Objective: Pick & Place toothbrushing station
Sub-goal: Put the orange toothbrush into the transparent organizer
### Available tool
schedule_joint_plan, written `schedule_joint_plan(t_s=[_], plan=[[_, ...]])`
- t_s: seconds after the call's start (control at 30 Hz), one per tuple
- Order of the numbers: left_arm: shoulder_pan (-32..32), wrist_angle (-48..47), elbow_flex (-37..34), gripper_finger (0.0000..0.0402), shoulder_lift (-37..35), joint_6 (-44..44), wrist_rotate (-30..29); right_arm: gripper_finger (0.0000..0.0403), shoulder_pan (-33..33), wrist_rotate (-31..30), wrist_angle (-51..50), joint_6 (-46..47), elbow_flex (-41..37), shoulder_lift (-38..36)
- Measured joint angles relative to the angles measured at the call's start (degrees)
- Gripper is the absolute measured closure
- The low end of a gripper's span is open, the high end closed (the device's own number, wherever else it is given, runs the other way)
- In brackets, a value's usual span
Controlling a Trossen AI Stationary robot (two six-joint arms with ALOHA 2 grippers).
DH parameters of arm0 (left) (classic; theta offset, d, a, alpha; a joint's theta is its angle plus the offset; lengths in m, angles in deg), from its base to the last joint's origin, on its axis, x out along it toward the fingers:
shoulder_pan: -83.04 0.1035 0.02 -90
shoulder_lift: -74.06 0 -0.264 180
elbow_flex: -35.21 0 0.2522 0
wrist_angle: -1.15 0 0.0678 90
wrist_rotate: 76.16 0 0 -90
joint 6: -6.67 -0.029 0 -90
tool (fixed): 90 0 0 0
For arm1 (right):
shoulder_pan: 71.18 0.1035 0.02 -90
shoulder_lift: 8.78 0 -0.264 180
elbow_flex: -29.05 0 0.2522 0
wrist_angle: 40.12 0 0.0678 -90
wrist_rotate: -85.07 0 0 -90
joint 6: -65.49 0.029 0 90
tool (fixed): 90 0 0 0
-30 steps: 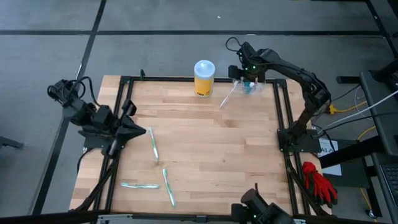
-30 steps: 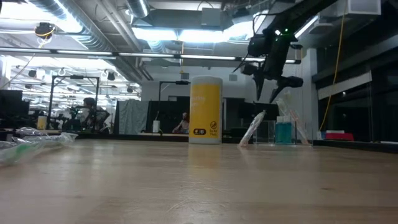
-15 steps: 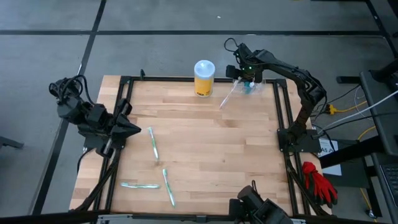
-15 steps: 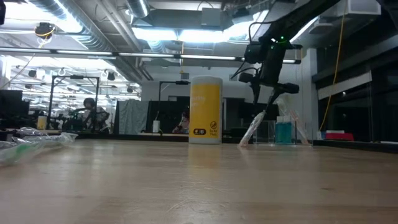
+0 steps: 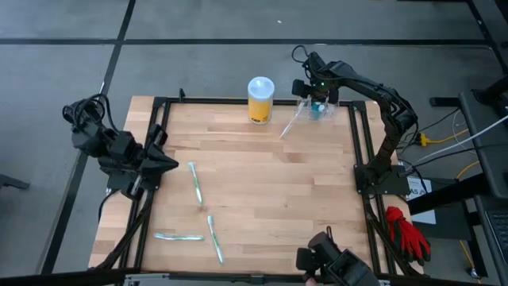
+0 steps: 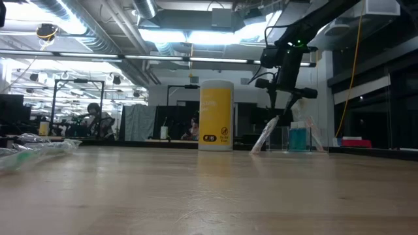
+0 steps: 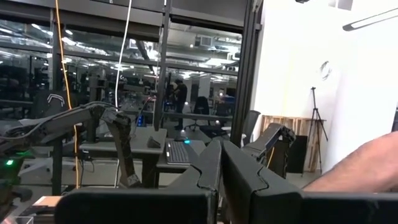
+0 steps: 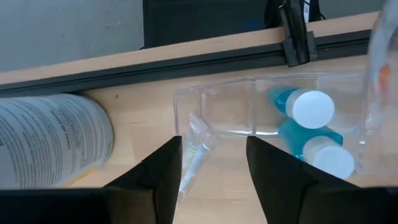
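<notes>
The toothbrushing station (image 5: 315, 109) sits at the desk's (image 5: 262, 183) one o'clock corner, just beside the yellow canister (image 5: 260, 100). The right pincer (image 5: 311, 93) hangs over it, fingers released and empty. The left pincer (image 5: 169, 165) waits at nine o'clock, fingers clenched together, holding nothing.

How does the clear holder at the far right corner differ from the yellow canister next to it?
The toothbrushing station is colourless, see-through and low, with blue white-capped bottles showing inside; the yellow canister is opaque, tall and closed by a white lid. The right gripper hovers open over the station, while the canister stands clear of both arms. Both stand on the table along its far edge.
</notes>
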Motion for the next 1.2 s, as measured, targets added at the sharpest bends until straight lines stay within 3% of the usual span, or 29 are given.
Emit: schedule_joint_plan(t_s=[1.03, 1.2], plan=[[0.00, 0.18, 0.00, 0.0394, -0.99, -1.32, -0.63, 0.0223, 0.55, 0.44, 3.57, 0.02, -0.09, 2.12], [0.00, 0.08, 0.00, 0.0394, -1.25, -1.46, -0.52, 0.0239, 0.57, 0.46, 3.55, 0.02, -0.09, 2.12]])
